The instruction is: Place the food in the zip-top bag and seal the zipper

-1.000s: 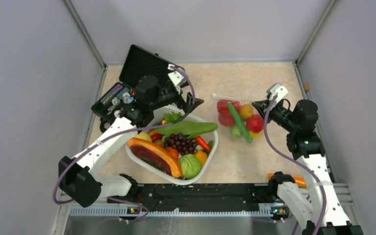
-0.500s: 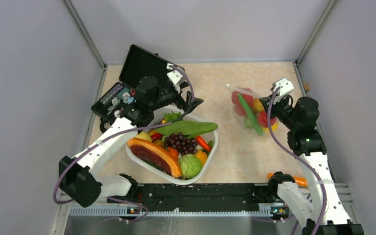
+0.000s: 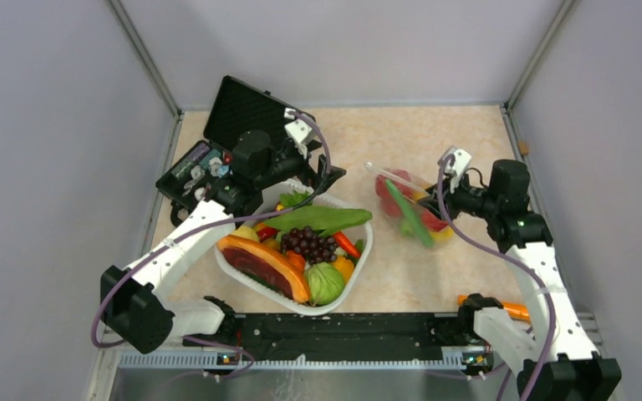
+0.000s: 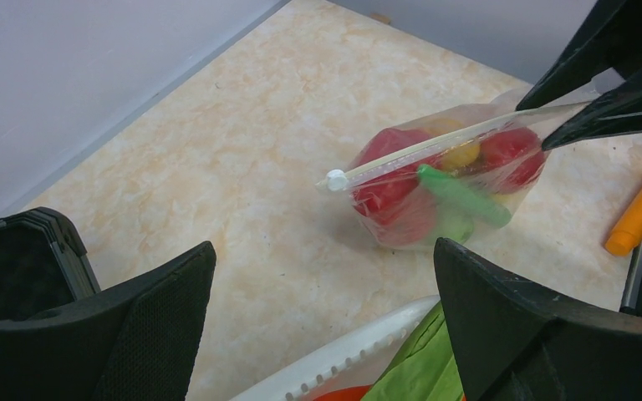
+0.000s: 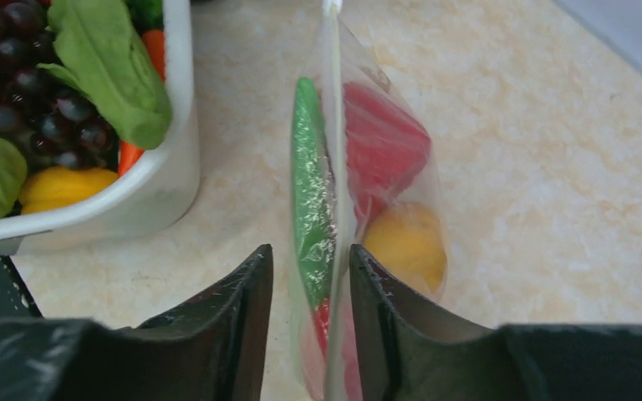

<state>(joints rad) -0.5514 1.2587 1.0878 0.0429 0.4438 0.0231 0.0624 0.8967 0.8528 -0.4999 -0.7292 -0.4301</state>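
Your right pincer (image 5: pixel 311 252) straddles the zipper (image 4: pixel 431 150) with its jaws apart, not pinching it. The bag (image 3: pixel 410 209) is in the air above the counter (image 3: pixel 435 134) right of the basket (image 5: pixel 171 180), with the food (image 5: pixel 389 138) inside. Your left pincer (image 4: pixel 324 249) gapes wide above the basket's far rim.

Over at three o'clock the bag (image 4: pixel 439 180) is clear, crinkly plastic with a sheen. The toy food (image 4: pixel 393 188) inside is glossy plastic. The basket (image 5: pixel 160 194) is smooth white plastic, and the table (image 5: pixel 552 167) is smooth marbled beige.
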